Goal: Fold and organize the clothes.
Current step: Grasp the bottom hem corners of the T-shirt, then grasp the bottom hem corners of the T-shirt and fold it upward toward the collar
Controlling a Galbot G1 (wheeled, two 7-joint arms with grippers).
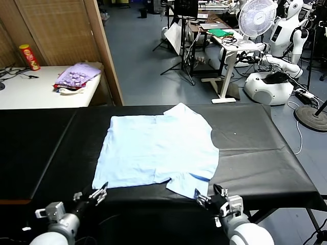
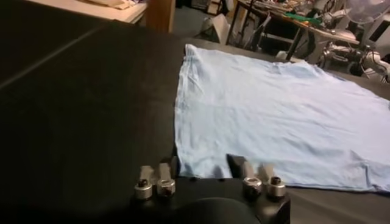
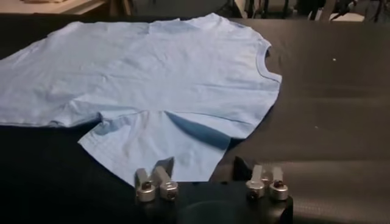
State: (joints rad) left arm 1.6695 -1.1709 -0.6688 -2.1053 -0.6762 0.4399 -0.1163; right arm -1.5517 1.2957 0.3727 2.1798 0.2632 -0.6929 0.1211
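Note:
The clothes are one pale light-blue T-shirt [image 1: 158, 148] lying flat on the black table [image 1: 255, 153], collar toward the right. One sleeve points to the far edge and the other to the near edge. My left gripper [image 1: 99, 193] hovers at the table's front, just before the shirt's near-left hem corner [image 2: 183, 161]. In the left wrist view its jaws [image 2: 204, 164] stand apart with the hem corner between them. My right gripper [image 1: 207, 195] sits just before the near sleeve [image 3: 152, 146]. It [image 3: 204, 165] is closing, and the sleeve's edge lies right at its fingertips.
A white table at the back left holds a purple pile of clothes [image 1: 76, 76] and a red can [image 1: 29, 56]. Behind the black table on the right stand a fan [image 1: 257, 18], desks and white robots [image 1: 286, 41]. Bare black cloth flanks the shirt.

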